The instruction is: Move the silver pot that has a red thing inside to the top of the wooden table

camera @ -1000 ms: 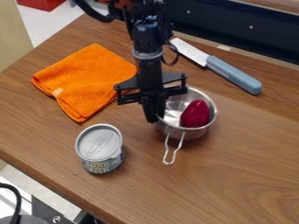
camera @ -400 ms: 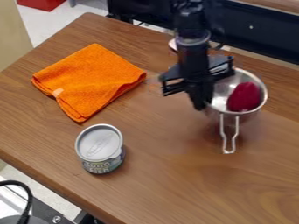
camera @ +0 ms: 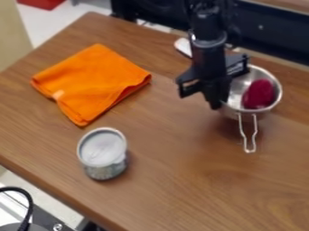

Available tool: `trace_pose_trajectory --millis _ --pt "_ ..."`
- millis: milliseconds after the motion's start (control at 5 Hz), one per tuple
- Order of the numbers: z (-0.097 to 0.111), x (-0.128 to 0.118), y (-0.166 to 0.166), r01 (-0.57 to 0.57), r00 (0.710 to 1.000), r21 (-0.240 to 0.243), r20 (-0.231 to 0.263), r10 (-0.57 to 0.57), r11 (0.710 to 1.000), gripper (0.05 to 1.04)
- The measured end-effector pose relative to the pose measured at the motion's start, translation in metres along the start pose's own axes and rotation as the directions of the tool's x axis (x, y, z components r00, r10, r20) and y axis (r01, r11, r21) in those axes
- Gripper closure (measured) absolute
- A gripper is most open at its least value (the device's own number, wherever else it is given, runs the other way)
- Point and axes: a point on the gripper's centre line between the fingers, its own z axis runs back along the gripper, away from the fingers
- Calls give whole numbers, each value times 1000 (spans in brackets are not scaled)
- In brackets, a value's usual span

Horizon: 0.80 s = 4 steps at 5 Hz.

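Camera view records the claw (camera: 219, 103) pinching the silver pot (camera: 240, 86) by its rim. Pot, red thing (camera: 259, 94) inside, has shifted right, farther beyond the can (camera: 102, 153); transfer appears to be progressing, release outstanding.

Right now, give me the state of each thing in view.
Silver pot: uncovered, upright, apparently gripped at its rim.
Red thing: inside the pot.
Gripper: at the pot's rim, seemingly shut on it.
Orange cloth: folded, lying flat.
Can: upright, lid on.
White flat thing: partly hidden behind the arm.
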Motion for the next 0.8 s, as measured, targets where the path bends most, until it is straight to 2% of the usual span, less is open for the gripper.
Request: trace_pose_trajectory --millis 400,800 --pt "-9 -1 5 -4 1000 4 2 4 1000 1025" --pt "-24 2 11 -18 1000 14 26 17 1000 1025"
